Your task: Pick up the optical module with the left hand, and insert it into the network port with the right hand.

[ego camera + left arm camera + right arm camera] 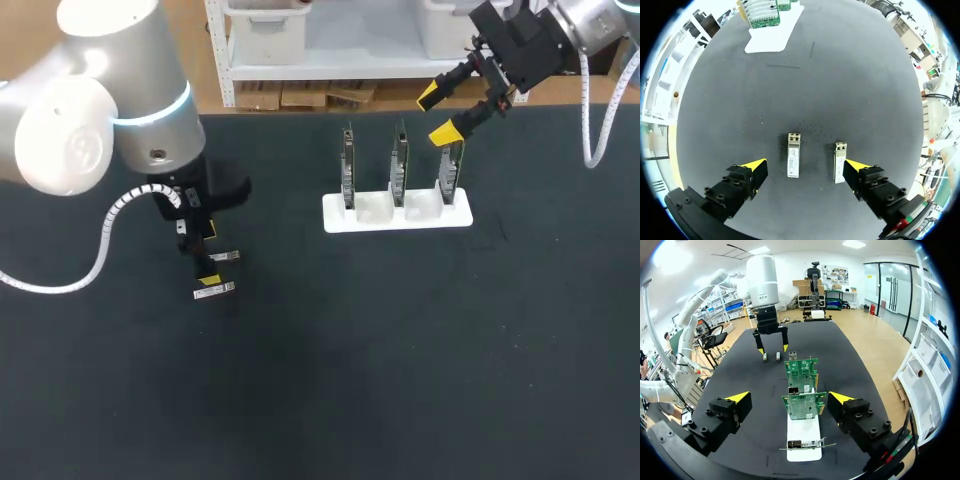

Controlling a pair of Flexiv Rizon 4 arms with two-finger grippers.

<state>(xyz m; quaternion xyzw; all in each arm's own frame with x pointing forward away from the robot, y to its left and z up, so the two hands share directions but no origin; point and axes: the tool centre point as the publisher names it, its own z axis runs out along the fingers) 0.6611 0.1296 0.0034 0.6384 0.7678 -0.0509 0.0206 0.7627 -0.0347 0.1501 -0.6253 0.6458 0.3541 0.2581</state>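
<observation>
Left gripper (805, 167) is open and low over the dark tabletop (400, 350), fingers spread wide. One optical module (793, 155) lies flat between them, clear of both, and a second module (839, 161) lies parallel just beside the inner face of one fingertip; I can't tell whether it touches. Right gripper (437, 113) is also open and holding nothing, up above one end of a row of three green boards (399, 165) standing upright in a white holder (395, 218), well apart from the modules.
</observation>
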